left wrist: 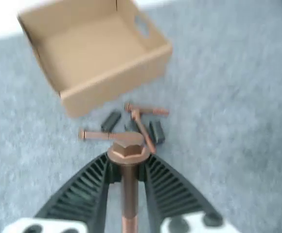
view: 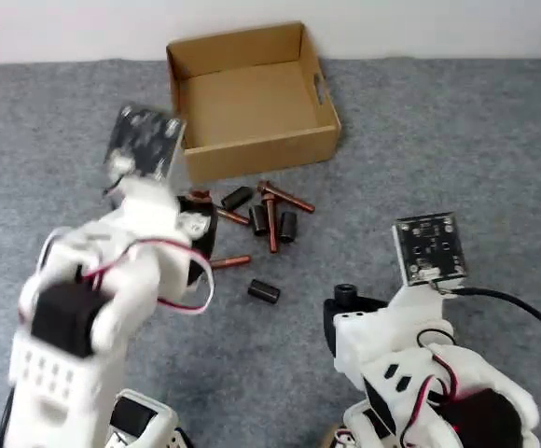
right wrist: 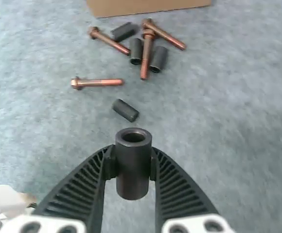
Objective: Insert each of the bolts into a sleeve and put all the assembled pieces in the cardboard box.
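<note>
My left gripper (left wrist: 127,162) is shut on a copper bolt (left wrist: 127,151), head pointing away from the wrist, above the grey carpet short of the cardboard box (left wrist: 116,82). In the high view this gripper (view: 203,245) hangs at the left of the loose parts. My right gripper (right wrist: 132,158) is shut on a dark sleeve (right wrist: 132,165) held upright, bore showing; the high view puts it (view: 345,297) at lower right. Loose on the carpet lie bolts (right wrist: 97,82) (right wrist: 163,34) (right wrist: 109,41) and sleeves (right wrist: 125,110) (right wrist: 136,51) (right wrist: 158,58).
The open cardboard box (view: 261,154) stands at the back centre with nothing visible inside. The loose bolts and sleeves cluster just in front of it (view: 271,222). A single sleeve (view: 264,291) lies between the two arms. Bare grey carpet stretches to the right.
</note>
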Controlling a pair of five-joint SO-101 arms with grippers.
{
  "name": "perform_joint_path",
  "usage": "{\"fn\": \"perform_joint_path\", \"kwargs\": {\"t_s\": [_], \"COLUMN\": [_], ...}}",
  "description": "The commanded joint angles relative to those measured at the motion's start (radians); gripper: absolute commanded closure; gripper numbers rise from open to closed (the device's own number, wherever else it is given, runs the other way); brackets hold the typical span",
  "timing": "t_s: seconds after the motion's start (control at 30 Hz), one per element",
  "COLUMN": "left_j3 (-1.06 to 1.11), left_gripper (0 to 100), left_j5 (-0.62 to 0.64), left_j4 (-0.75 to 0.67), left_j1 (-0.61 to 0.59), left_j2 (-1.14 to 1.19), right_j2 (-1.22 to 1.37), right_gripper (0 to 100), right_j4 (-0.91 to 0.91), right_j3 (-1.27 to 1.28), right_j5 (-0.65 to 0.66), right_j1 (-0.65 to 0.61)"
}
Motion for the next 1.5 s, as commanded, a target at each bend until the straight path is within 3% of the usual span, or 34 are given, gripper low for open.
{"fn": "perform_joint_path", "kwargs": {"t_s": [0.0, 0.23, 0.47, 0.57, 0.77, 1.03, 1.2, 1.47], "left_j3": [0.110, 0.344, 0.513, 0.564, 0.633, 0.661, 0.661, 0.662], "left_gripper": [100, 100, 100, 100, 100, 100, 100, 100], "left_j5": [-0.009, -0.008, -0.008, -0.005, 0.180, 0.296, 0.394, 0.411], "left_j4": [-0.193, -0.439, -0.598, -0.612, -0.612, -0.612, -0.617, -0.628], "left_j1": [0.006, 0.006, 0.006, 0.006, 0.006, 0.012, 0.115, 0.140], "left_j2": [-0.173, -0.434, -0.660, -0.727, -0.818, -0.830, -0.829, -0.824], "right_j2": [0.008, 0.010, -0.004, -0.058, -0.232, -0.286, -0.286, -0.285], "right_gripper": [99.1, 99.1, 99.1, 99.1, 99.1, 99.1, 99.1, 99.1], "right_j4": [-0.090, -0.302, -0.516, -0.547, -0.545, -0.618, -0.680, -0.740], "right_j3": [-0.035, 0.075, 0.207, 0.261, 0.402, 0.494, 0.557, 0.591], "right_j5": [0.008, 0.009, 0.064, 0.087, 0.141, 0.267, 0.358, 0.367], "right_j1": [-0.061, -0.206, -0.239, -0.232, -0.232, -0.243, -0.348, -0.369]}}
